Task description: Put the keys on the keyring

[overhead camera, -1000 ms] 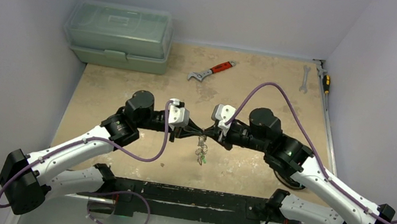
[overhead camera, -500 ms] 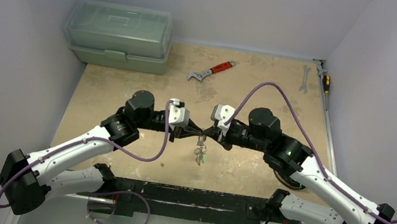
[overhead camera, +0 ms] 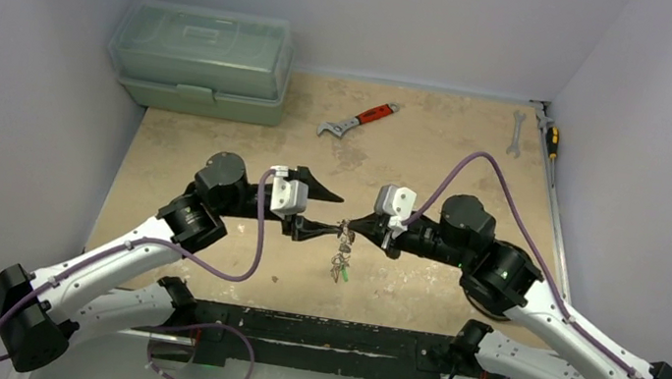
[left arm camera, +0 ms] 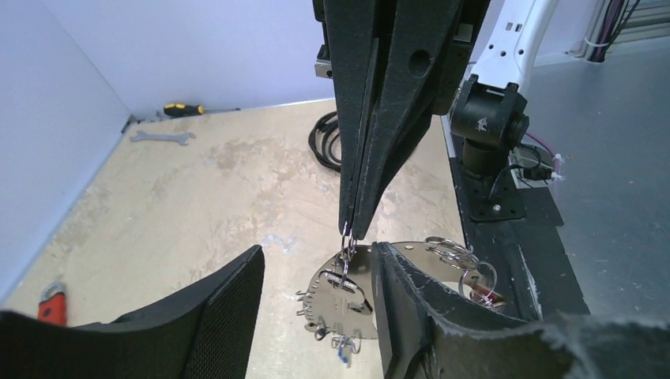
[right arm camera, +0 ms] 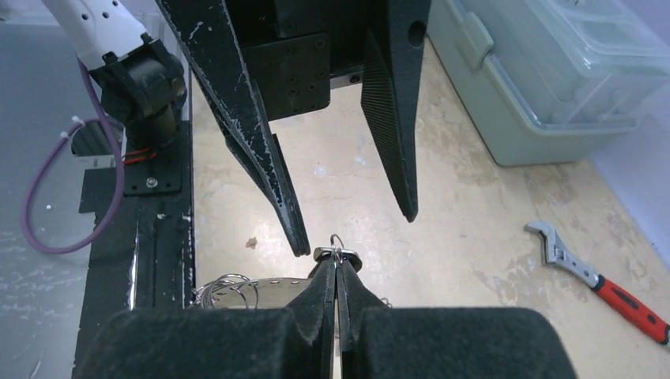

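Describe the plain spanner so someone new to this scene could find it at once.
Go to the table's far right corner, across from the green toolbox. The spanner lies there, just left of the screwdriver by the wall. It is bare silver all over; the screwdriver has a yellow-and-black handle, and the wrench nearer the middle has a red one.

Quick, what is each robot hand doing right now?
Left gripper: open, holding nothing.
Right gripper: shut on the keyring, keys dangling below.
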Action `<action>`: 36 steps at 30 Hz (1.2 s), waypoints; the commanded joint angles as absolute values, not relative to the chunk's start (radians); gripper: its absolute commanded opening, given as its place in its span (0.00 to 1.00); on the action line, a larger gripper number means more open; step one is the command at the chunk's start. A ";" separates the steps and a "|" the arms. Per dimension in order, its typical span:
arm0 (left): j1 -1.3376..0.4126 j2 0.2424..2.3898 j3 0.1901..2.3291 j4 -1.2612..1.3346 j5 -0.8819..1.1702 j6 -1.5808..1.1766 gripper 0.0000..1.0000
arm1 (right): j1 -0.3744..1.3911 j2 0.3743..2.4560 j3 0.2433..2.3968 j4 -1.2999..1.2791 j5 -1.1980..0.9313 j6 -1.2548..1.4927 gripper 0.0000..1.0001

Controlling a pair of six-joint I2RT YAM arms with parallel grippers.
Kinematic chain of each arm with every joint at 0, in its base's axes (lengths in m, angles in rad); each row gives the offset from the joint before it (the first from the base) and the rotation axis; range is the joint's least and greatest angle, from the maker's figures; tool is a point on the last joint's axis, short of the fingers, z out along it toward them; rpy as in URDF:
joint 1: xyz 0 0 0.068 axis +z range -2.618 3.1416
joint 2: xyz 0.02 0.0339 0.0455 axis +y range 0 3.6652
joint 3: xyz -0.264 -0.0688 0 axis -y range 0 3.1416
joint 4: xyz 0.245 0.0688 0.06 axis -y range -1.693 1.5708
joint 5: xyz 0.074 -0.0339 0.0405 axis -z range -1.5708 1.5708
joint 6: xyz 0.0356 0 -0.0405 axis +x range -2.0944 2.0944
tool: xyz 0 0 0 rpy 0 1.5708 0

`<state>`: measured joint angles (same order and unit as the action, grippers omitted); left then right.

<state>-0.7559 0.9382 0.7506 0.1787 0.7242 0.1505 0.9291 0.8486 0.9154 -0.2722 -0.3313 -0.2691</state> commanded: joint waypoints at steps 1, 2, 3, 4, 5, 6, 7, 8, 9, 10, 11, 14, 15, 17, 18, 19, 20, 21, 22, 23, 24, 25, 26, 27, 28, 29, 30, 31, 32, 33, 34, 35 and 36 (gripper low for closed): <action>-0.754 0.908 0.787 0.196 0.720 0.193 0.49 | 0.933 0.813 0.910 -0.164 -0.341 -0.251 0.00; -0.753 0.909 0.787 0.192 0.728 0.198 0.48 | 0.933 0.810 0.910 -0.161 -0.343 -0.249 0.00; -0.753 0.912 0.789 0.189 0.734 0.201 0.46 | 0.933 0.808 0.910 -0.157 -0.345 -0.247 0.00; -0.754 0.914 0.790 0.187 0.740 0.204 0.44 | 0.933 0.804 0.908 -0.152 -0.346 -0.245 0.00; -0.753 0.915 0.791 0.185 0.746 0.205 0.42 | 0.933 0.798 0.906 -0.147 -0.347 -0.242 0.00; -0.753 0.917 0.790 0.184 0.746 0.207 0.41 | 0.933 0.796 0.903 -0.143 -0.347 -0.239 0.00; -0.754 0.918 0.789 0.184 0.748 0.207 0.40 | 0.933 0.791 0.900 -0.137 -0.348 -0.237 0.00; -0.753 0.920 0.789 0.185 0.752 0.209 0.38 | 0.933 0.786 0.896 -0.132 -0.348 -0.234 0.00; -0.754 0.922 0.790 0.186 0.757 0.209 0.36 | 0.933 0.782 0.893 -0.127 -0.348 -0.232 0.00; -0.753 0.925 0.789 0.187 0.762 0.209 0.35 | 0.933 0.780 0.891 -0.123 -0.348 -0.230 0.00; -0.753 0.928 0.789 0.187 0.768 0.208 0.34 | 0.932 0.777 0.890 -0.120 -0.348 -0.229 0.00; -0.754 0.938 0.789 0.190 0.783 0.206 0.35 | 0.933 0.767 0.886 -0.107 -0.359 -0.222 0.00; -0.754 0.941 0.790 0.190 0.788 0.207 0.36 | 0.933 0.765 0.886 -0.103 -0.361 -0.221 0.00; -0.753 0.943 0.790 0.191 0.789 0.209 0.32 | 0.932 0.762 0.882 -0.098 -0.363 -0.218 0.00; -0.753 0.945 0.789 0.190 0.789 0.211 0.28 | 0.933 0.762 0.881 -0.095 -0.364 -0.218 0.00; -0.753 0.945 0.790 0.191 0.788 0.212 0.26 | 0.933 0.761 0.881 -0.093 -0.364 -0.216 0.00; -0.754 0.945 0.789 0.192 0.784 0.213 0.24 | 0.933 0.762 0.881 -0.091 -0.364 -0.215 0.00; -0.753 0.945 0.787 0.192 0.783 0.214 0.22 | 0.933 0.763 0.879 -0.089 -0.364 -0.215 0.00; -0.753 0.945 0.787 0.193 0.781 0.215 0.21 | 0.933 0.765 0.880 -0.089 -0.365 -0.215 0.00; -0.753 0.946 0.788 0.194 0.781 0.215 0.19 | 0.933 0.768 0.880 -0.089 -0.365 -0.215 0.00; -0.754 0.945 0.788 0.194 0.781 0.216 0.17 | 0.933 0.768 0.881 -0.089 -0.365 -0.214 0.00; -0.753 0.945 0.787 0.194 0.783 0.215 0.14 | 0.933 0.771 0.881 -0.089 -0.365 -0.213 0.00; -0.754 0.946 0.787 0.195 0.783 0.215 0.11 | 0.933 0.773 0.882 -0.089 -0.364 -0.213 0.00; -0.754 0.946 0.787 0.195 0.783 0.216 0.07 | 0.933 0.774 0.882 -0.088 -0.364 -0.212 0.00; -0.753 0.947 0.787 0.196 0.784 0.218 0.04 | 0.933 0.774 0.883 -0.086 -0.361 -0.212 0.00; -0.754 0.947 0.786 0.195 0.784 0.219 0.01 | 0.932 0.771 0.883 -0.083 -0.359 -0.210 0.00; -0.754 0.945 0.787 0.195 0.786 0.221 0.00 | 0.933 0.770 0.882 -0.076 -0.356 -0.208 0.00; -0.753 0.945 0.785 0.196 0.786 0.222 0.00 | 0.933 0.766 0.880 -0.067 -0.355 -0.201 0.00; -0.754 0.944 0.785 0.195 0.787 0.224 0.00 | 0.933 0.760 0.877 -0.056 -0.348 -0.194 0.00; -0.753 0.943 0.784 0.196 0.788 0.225 0.00 | 0.933 0.752 0.873 -0.040 -0.342 -0.187 0.00; -0.754 0.943 0.785 0.195 0.789 0.227 0.00 | 0.932 0.747 0.867 -0.022 -0.340 -0.177 0.00; -0.753 0.944 0.783 0.196 0.792 0.228 0.00 | 0.933 0.744 0.860 -0.006 -0.339 -0.165 0.00; -0.754 0.943 0.782 0.196 0.796 0.228 0.00 | 0.933 0.746 0.857 0.009 -0.339 -0.160 0.00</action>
